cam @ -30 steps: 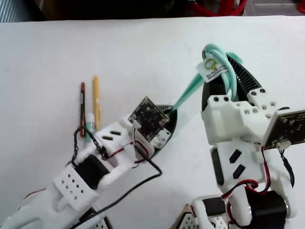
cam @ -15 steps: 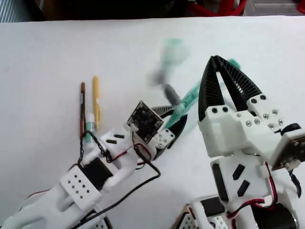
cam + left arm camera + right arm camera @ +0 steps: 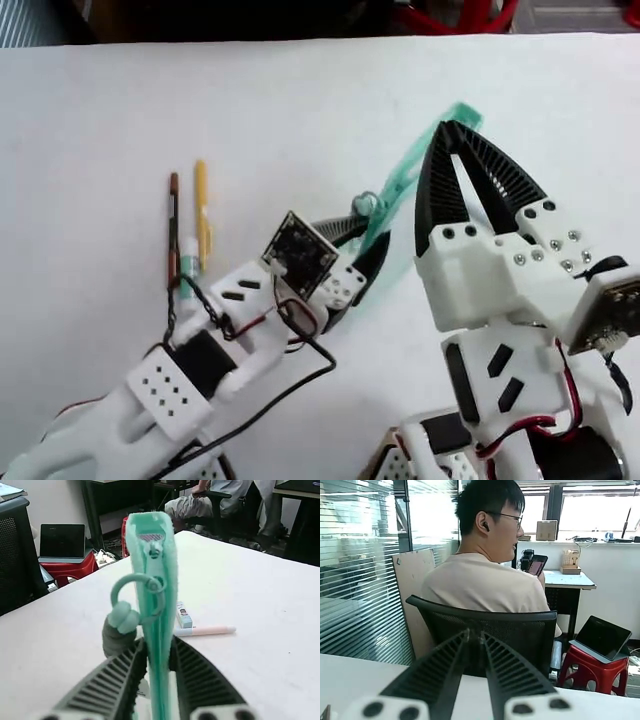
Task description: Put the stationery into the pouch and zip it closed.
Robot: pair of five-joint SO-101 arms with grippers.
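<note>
The teal pouch (image 3: pixel 408 180) stands on edge, running from my left gripper (image 3: pixel 360 248) out to the tip of my right gripper (image 3: pixel 455 128). My left gripper (image 3: pixel 157 650) is shut on the pouch's (image 3: pixel 152 580) lower end. A ring with soft charms (image 3: pixel 125 620) hangs from the zip pull. My right gripper (image 3: pixel 475 635) is shut with nothing between its fingers, raised above the table. A brown pen (image 3: pixel 173 225), a yellow pen (image 3: pixel 202 212) and a small white-teal piece (image 3: pixel 187 262) lie left of the left arm. A pale pink pen (image 3: pixel 205 630) and a small teal box (image 3: pixel 183 615) lie beyond the pouch.
The white table (image 3: pixel 300 110) has free room at the back and far left. The left arm's black cable (image 3: pixel 290 385) trails over the table near the front. A red stool (image 3: pixel 592 667) and a chair (image 3: pixel 485 625) stand off the table behind.
The teal loop and tag that hung over my right gripper's fingers have come off and swung down by the left gripper. The right gripper shifted slightly. The left arm hardly moved.
</note>
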